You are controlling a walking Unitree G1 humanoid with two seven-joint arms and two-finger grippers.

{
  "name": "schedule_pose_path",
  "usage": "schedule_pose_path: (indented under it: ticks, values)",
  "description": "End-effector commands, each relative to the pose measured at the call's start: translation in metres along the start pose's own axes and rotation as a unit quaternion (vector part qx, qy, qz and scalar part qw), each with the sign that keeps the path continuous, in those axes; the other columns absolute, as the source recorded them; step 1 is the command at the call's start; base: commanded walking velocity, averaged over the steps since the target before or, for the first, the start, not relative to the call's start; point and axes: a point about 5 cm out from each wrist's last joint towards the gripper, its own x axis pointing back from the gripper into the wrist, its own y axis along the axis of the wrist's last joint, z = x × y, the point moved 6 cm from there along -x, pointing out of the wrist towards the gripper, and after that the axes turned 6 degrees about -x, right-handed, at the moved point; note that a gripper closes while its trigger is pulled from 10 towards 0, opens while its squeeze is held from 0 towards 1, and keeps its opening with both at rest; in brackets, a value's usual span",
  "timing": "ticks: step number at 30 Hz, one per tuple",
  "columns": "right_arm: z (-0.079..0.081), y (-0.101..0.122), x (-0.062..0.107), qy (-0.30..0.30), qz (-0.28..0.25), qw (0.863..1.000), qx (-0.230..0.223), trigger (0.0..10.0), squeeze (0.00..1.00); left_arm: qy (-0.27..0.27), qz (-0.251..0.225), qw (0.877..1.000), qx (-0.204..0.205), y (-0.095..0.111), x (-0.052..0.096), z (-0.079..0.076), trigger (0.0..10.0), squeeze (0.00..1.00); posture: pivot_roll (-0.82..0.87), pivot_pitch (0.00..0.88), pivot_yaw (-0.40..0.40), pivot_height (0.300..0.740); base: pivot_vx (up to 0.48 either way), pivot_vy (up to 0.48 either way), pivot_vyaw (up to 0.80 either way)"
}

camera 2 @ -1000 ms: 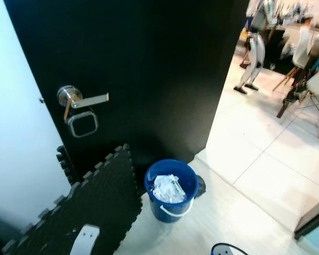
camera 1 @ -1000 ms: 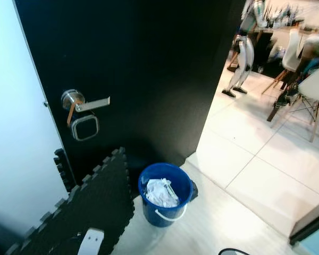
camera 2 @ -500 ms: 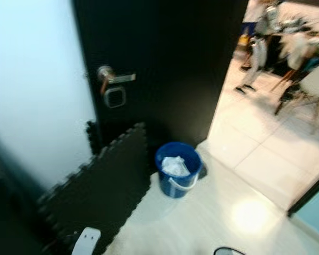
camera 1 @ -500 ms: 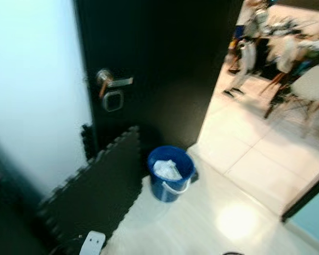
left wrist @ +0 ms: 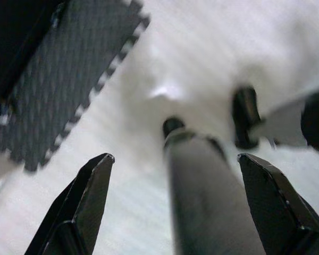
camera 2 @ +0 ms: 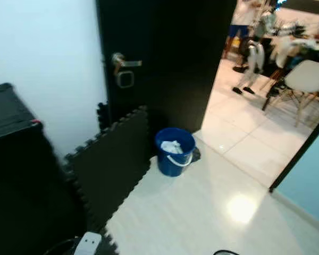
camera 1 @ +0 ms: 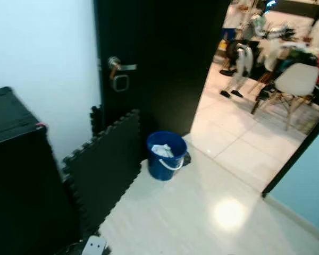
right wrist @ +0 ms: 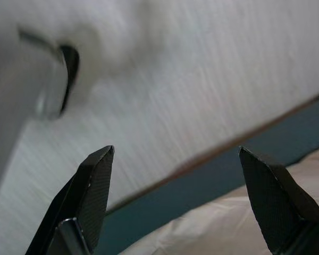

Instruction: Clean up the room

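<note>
Black door (camera 1: 159,64) ajar, pale wall (camera 1: 42,64), glossy light floor (camera 1: 202,212), white chair (camera 1: 297,82) beyond

No text, label, brand, number or sign can be read in any of these views. The black door (camera 1: 159,58) is plain, and the small square plate (camera 1: 120,83) below its lever handle, toward ten o'clock from the blue bucket (camera 1: 165,155), may carry a marking, but it is too small and soft to make out. The bucket's wall and the crumpled white paper (camera 1: 162,150) in it show no legible print. The far room at about one o'clock is too blurred for any lettering to be picked out.
</note>
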Motion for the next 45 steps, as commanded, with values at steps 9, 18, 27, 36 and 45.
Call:
schedule_pose_path:
  ticks: [9,18,27,36,45]
  values:
    - [-0.005,-0.003,0.000,-0.011,0.009,1.000,-0.013,10.0,0.00,0.000,0.002,1.000,-0.009,-0.001,0.000,0.002,10.0,0.00,0.08,0.000,-0.071,0.740,0.000,0.000,-0.62]
    - [-0.011,-0.008,0.001,-0.025,0.018,0.999,-0.026,10.0,0.00,0.001,0.004,1.000,-0.010,-0.005,0.001,0.001,10.0,0.00,0.07,0.000,-0.071,0.740,0.000,0.000,-0.79]
    - [-0.013,-0.011,0.001,-0.028,0.026,0.999,-0.024,10.0,0.00,0.003,0.003,1.000,-0.004,-0.007,0.000,-0.013,10.0,0.00,0.07,0.000,-0.081,0.740,0.000,0.000,-0.79]
    - [-0.012,-0.004,0.001,-0.027,0.019,0.999,-0.017,10.0,0.00,-0.006,-0.002,1.000,-0.013,-0.001,-0.002,-0.030,10.0,0.00,0.07,0.000,-0.087,0.740,0.000,0.000,-0.79]
    - [-0.012,-0.005,0.001,-0.026,0.022,0.999,-0.010,10.0,0.00,-0.008,-0.001,1.000,-0.014,-0.001,-0.002,-0.029,10.0,0.00,0.08,0.000,-0.089,0.740,0.000,0.000,-0.79]
